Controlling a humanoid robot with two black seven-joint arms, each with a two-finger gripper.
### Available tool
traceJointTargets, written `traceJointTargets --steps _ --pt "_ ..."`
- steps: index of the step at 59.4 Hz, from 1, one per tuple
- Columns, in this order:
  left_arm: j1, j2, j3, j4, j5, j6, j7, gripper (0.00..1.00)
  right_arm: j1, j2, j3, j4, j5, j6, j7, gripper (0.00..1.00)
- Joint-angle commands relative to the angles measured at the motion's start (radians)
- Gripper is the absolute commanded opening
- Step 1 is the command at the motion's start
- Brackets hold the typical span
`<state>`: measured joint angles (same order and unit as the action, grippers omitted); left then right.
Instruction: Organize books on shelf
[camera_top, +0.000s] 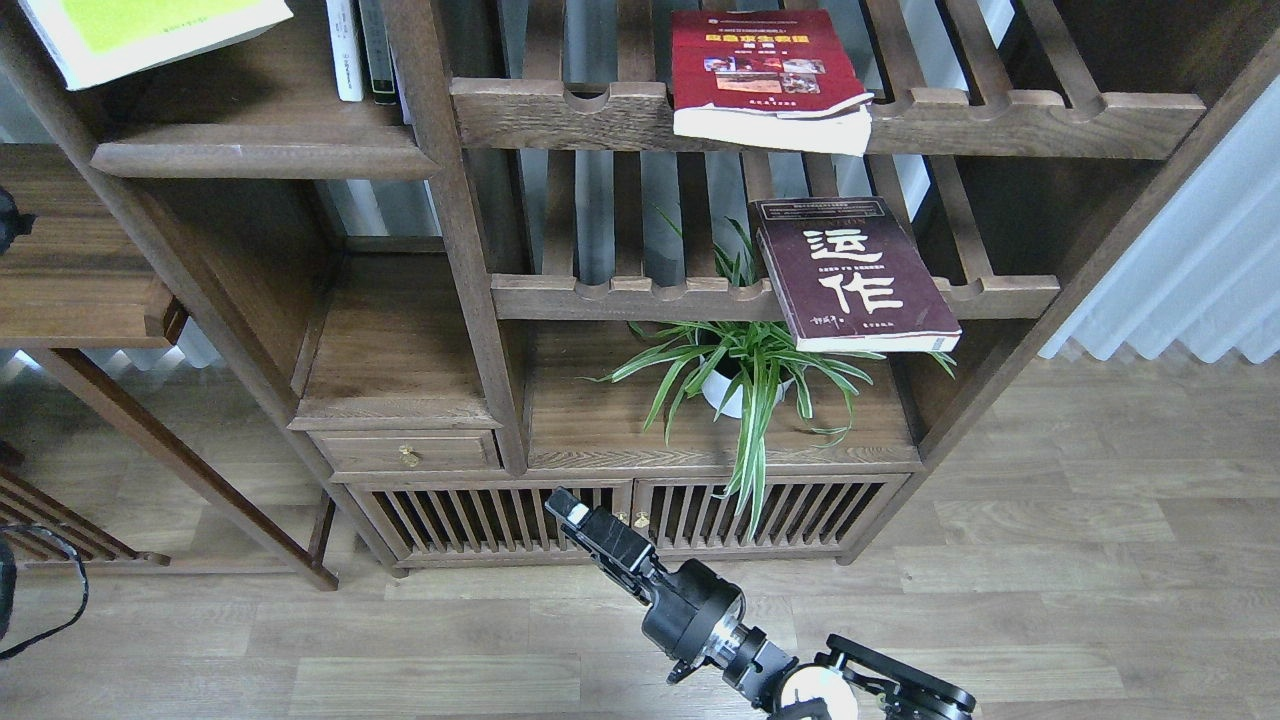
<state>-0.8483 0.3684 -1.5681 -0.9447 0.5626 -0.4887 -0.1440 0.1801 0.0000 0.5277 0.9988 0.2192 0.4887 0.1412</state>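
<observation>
Two books lie on the bookcase. The yellow-green book (150, 30) is held in the air by my left gripper in front of the solid dark-walnut shelf (265, 160) at the top left, partly cut off by the frame edge. The red book (765, 75) lies on the upper slatted rack and overhangs its front rail. The dark maroon book (855, 275) with white characters lies on the lower slatted rack, also overhanging. My right gripper (568, 508) is low, in front of the bottom cabinet doors, far below all the books and holding nothing. Its fingers cannot be told apart. My left gripper is out of view.
Thin white and dark volumes (360, 50) stand upright at the right end of the shelf. A potted spider plant (740, 380) stands under the maroon book. A small drawer (405, 452), slatted cabinet doors (760, 515), a wooden side table (80, 290) on the left and a curtain (1190, 280) on the right surround the bookcase.
</observation>
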Motion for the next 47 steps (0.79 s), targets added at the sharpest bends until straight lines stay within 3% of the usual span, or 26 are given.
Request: traceJointTargets --steps 1,17,22,23,25,47 --pt "-0.017 -0.006 0.026 0.033 0.045 0.000 -0.075 0.00 0.001 0.000 0.002 0.000 -0.003 0.000 0.000 0.75" --pt "-0.049 -0.008 0.126 0.072 0.091 0.000 -0.213 0.00 0.001 0.000 0.000 0.000 -0.004 0.000 0.000 0.75" --pt "-0.063 -0.008 0.148 0.092 0.129 0.000 -0.279 0.00 0.001 0.000 0.000 0.001 -0.004 0.000 0.000 0.75" --pt "-0.067 -0.008 0.155 0.102 0.161 0.000 -0.327 0.00 -0.001 0.000 0.000 0.001 -0.004 0.000 0.000 0.75" --pt "-0.069 -0.008 0.158 0.104 0.178 0.000 -0.341 0.00 -0.001 0.000 0.000 0.001 -0.004 0.000 0.000 0.75" --pt "-0.089 0.001 0.253 0.130 0.258 0.021 -0.345 0.01 -0.001 0.000 0.002 0.003 -0.006 0.000 0.000 0.75"
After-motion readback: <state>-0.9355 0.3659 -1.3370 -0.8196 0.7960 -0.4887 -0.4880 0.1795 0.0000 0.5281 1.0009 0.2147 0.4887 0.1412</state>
